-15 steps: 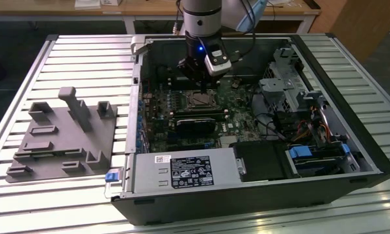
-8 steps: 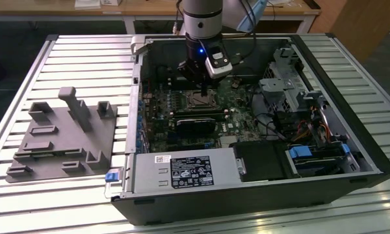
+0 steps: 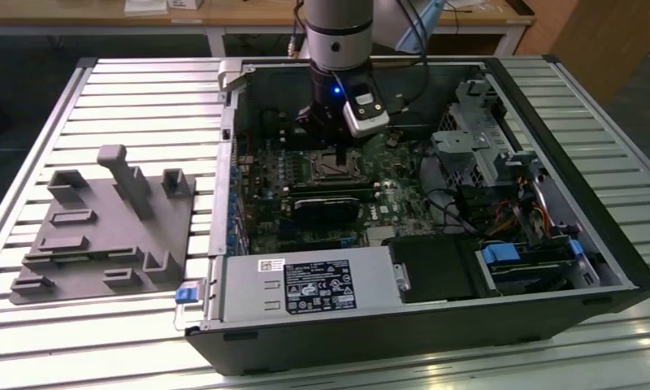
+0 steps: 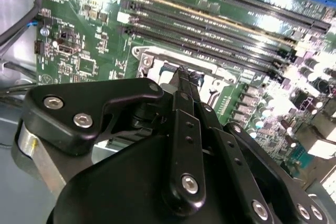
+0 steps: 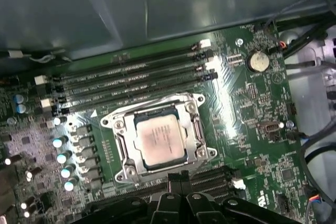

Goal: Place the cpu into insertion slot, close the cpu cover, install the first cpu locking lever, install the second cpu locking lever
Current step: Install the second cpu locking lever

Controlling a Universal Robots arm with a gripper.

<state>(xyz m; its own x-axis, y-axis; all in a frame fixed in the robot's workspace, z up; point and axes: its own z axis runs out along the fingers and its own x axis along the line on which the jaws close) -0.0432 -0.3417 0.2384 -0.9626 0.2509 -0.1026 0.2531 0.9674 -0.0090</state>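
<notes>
Inside the open computer case (image 3: pixel 542 301), the green board (image 3: pixel 401 203) is seen lying flat, and the arm's gripper (image 3: pixel 337 153) is held right above the socket in the exterior view. In the first wrist view, the cpu (image 5: pixel 159 139) is seen sitting flat in its slot, with its dull silver-brown top facing up. The cpu cover (image 5: pixel 197 129) is laid down around the chip, so the chip is seen through the big window in the silvery frame. Whether the two locking levers are hooked down cannot be told. Four long dark memory slots (image 5: pixel 131 80) are lined up just beside the socket, at about 12 o'clock from it in the first wrist view. A round silver battery (image 5: pixel 257 61) is set on the board at about 2 o'clock from the chip, well apart from it. A row of small shiny cans (image 5: pixel 63 156) is placed at about 9 o'clock from the socket. In the second wrist view, the gripper's black fingers (image 4: pixel 184 85) are pressed together to one thin tip, and nothing is held between them. This tip is held near the socket frame (image 4: pixel 152 59). On the slatted table, a grey holder tray (image 3: pixel 97 244) is set at about 9 o'clock from the case in the exterior view.
</notes>
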